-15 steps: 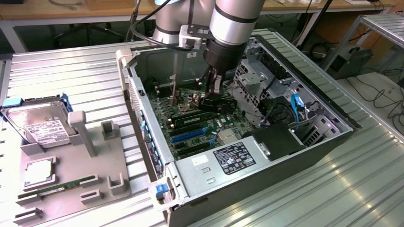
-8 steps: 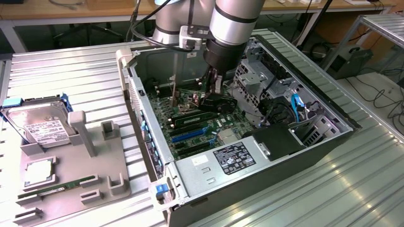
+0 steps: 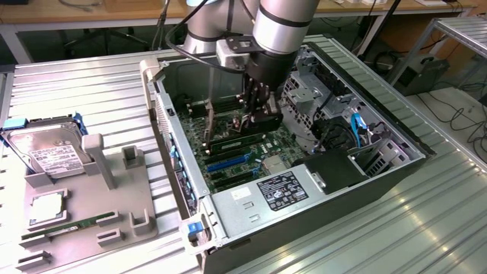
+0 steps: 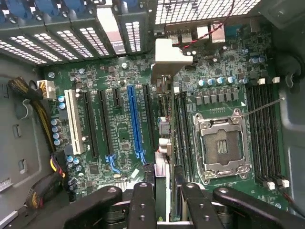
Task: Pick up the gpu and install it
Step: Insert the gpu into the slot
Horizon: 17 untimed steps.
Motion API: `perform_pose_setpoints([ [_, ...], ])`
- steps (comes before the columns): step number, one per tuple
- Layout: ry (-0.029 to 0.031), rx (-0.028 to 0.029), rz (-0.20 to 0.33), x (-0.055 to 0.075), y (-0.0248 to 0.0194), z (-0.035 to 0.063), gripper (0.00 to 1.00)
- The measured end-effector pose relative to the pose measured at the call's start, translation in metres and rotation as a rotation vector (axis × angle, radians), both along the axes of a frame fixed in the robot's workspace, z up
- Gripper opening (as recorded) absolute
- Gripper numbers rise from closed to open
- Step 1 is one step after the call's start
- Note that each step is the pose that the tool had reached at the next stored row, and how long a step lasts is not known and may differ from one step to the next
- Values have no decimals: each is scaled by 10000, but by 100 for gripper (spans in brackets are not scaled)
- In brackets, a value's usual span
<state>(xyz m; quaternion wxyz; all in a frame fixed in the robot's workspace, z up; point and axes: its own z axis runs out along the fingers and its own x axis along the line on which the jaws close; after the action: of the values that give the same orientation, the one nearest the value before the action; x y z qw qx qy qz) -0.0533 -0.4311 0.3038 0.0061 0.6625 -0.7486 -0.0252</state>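
1. Grey plastic tray (image 3: pixel 84 211) sits at the exterior view's left, with the hard drive (image 3: pixel 49 151) on it, well apart from the work.
2. Next comes the open case (image 3: pixel 163 114). Its near wall stands up between the tray and the board.
3. Inside, the gripper (image 3: pixel 261 117) is clenched on the gpu (image 4: pixel 167 62), which hangs edge-down just above the board. Its silver bracket points at the rear slot covers.
4. I judge that picking up is done and installing is in hand. The card is over the slots but looks not yet seated.
5. Seating calls for the card's edge square over its slot, close by the blue slot (image 4: pixel 136 119), with the bracket meeting the rear opening.
6. Room is tight. The CPU socket (image 4: pixel 221 145) lies just beside the card, and further right the blue cable (image 3: pixel 357 128) and the drive cage crowd the case.
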Motion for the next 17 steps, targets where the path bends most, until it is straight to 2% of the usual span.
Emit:
perform_pose_setpoints([
  [3,0,0,1008,0,0,0,26],
  [5,0,0,1142,0,0,0,26],
  [7,0,0,1580,0,0,0,26],
  [9,0,0,1709,0,0,0,26],
  [10,-1,20,1712,1,-8,0,26],
  [12,-6,74,1710,-3,-59,-1,26],
  [17,-10,122,1709,-13,-152,0,26],
])
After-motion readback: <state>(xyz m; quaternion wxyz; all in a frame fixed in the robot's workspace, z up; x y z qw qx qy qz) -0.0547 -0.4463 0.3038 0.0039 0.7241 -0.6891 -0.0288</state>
